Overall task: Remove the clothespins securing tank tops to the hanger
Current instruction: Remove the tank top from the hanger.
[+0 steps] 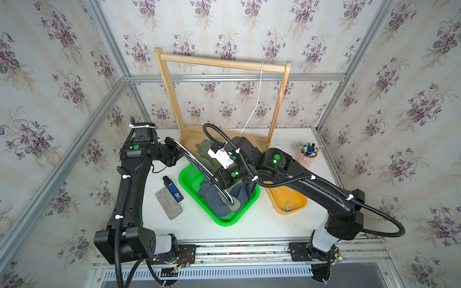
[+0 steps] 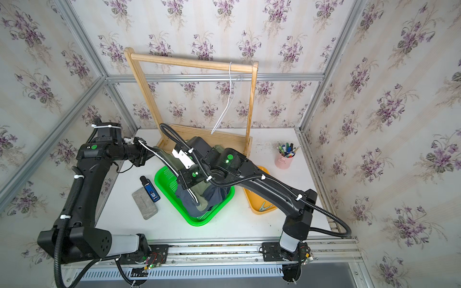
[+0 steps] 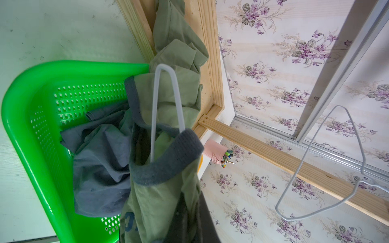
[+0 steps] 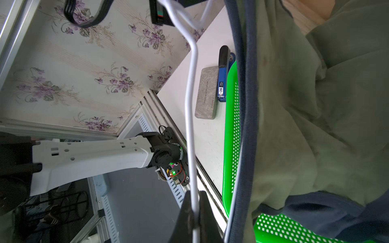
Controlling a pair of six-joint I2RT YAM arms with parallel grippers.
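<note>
A white wire hanger (image 1: pixel 199 164) carrying the olive tank top (image 4: pixel 315 105) slants over the green basket (image 1: pixel 189 179). My left gripper (image 1: pixel 180 152) is shut near one shoulder tip of the hanger, and olive cloth (image 3: pixel 168 199) drapes over its fingers. My right gripper (image 4: pixel 194 192) is shut on the hanger's wire (image 4: pixel 190 105) lower down, above the basket. The navy tank top (image 1: pixel 217 199) lies crumpled in the basket. One clothespin (image 1: pixel 288 207) lies in the orange tray (image 1: pixel 296 199). No clothespin shows on the visible wire.
A wooden rack (image 1: pixel 224 63) stands at the back with a bare wire hanger (image 1: pixel 257 104) on its bar. A grey block (image 1: pixel 169 203) and a blue device (image 1: pixel 174 192) lie left of the basket. A pink cup of pens (image 1: pixel 308 155) stands at the back right.
</note>
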